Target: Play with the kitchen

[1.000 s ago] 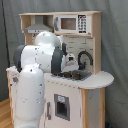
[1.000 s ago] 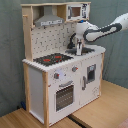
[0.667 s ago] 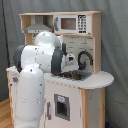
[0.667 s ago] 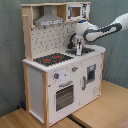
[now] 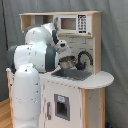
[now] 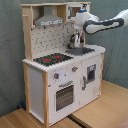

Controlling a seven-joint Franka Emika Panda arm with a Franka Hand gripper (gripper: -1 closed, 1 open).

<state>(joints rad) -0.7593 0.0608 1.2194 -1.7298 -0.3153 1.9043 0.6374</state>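
Kitchen (image 6: pixel 60 75) looks rigid, heavy; I'd work its tap (image 5: pixel 84 57). My gripper's (image 6: pixel 76 39) closed on the pot.

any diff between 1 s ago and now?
The gripper has moved up. The arm still reaches over the sink by the tap, gripper now higher above the basin. The kitchen looks as before, except the pot is now out of the sink.

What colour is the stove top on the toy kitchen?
The hob is black with red rings, clearest in the second exterior view.
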